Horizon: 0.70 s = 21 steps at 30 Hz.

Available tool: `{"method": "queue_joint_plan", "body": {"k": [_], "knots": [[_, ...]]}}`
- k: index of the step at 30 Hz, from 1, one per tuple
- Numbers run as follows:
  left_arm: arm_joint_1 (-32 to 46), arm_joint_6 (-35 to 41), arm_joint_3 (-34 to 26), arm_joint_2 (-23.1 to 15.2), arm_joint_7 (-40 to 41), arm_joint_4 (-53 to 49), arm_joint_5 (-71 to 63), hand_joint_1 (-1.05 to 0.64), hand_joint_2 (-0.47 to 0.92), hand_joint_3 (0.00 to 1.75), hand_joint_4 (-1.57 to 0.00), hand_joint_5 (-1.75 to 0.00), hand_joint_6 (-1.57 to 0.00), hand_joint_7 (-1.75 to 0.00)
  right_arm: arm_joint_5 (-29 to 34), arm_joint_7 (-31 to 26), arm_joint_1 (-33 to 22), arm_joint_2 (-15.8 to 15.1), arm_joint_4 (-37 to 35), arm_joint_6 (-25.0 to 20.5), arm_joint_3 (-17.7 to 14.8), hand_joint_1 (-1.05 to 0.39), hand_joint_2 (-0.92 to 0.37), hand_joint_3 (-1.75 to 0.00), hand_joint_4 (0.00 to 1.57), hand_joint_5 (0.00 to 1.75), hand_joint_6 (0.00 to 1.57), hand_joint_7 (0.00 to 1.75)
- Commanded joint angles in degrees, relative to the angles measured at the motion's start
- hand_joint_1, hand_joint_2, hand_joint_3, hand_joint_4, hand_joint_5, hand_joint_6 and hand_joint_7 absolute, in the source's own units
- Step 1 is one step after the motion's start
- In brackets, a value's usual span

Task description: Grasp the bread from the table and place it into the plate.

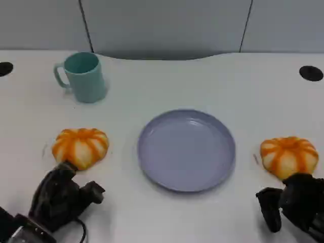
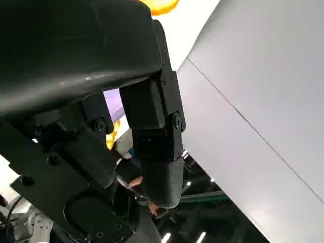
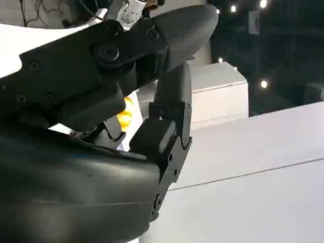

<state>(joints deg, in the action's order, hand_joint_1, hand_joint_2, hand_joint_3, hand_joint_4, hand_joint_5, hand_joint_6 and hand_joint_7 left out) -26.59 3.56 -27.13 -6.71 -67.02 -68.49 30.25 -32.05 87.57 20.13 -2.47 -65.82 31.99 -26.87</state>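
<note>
Two hands at rest before plate and breads

Nearest, the left hand (image 1: 61,195) and right hand (image 1: 293,205) lay low, fingers apart, holding nothing. Just beyond each sat an orange-striped bread: the left bread (image 1: 81,147) and right bread (image 1: 289,156), flanking the empty lilac plate (image 1: 187,150). Farthest stood a teal mug (image 1: 82,77)

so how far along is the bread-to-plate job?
Nothing placed yet: the plate holds nothing. Both breads sit on the table, one left and one right of the plate. The left robot hand and right robot hand are close in front of them, holding nothing. Grasping and placing remain.
</note>
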Motion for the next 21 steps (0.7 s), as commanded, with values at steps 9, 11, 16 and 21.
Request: {"method": "queue_joint_plan", "body": {"k": [9,11,16,21], "knots": [[-0.41,-1.44,0.52,-0.83,0.96,0.44,-0.90,-1.05,0.52,0.01,-1.57,-0.50,-1.57,-0.36,1.40,-0.91,0.36,-2.07,0.45,-3.46,1.45,-0.42,-0.89,0.00,0.85,1.75,0.79,1.28],[-0.52,-0.81,0.24,-0.84,0.89,0.27,-0.48,-1.05,0.51,0.00,-1.57,-0.52,-1.57,-0.36,1.43,-1.06,0.40,-1.91,0.27,-2.30,1.12,-0.43,-0.90,0.00,0.85,1.75,0.86,1.06],[-0.70,-0.86,0.04,-0.78,0.29,-0.15,-0.32,-1.05,0.52,0.01,-1.57,-0.51,-1.57,-0.36,1.16,-0.20,0.82,-1.88,-0.42,-2.82,0.78,-0.43,-0.90,0.00,0.83,1.75,0.86,1.10],[-0.91,-0.75,0.15,-1.01,0.38,-0.37,-0.54,-1.05,0.52,0.00,-1.57,-0.51,-1.57,-0.36,1.64,-1.66,0.47,-1.63,0.74,-2.24,1.16,-0.44,-0.89,0.00,0.84,1.75,0.78,1.39]]}}
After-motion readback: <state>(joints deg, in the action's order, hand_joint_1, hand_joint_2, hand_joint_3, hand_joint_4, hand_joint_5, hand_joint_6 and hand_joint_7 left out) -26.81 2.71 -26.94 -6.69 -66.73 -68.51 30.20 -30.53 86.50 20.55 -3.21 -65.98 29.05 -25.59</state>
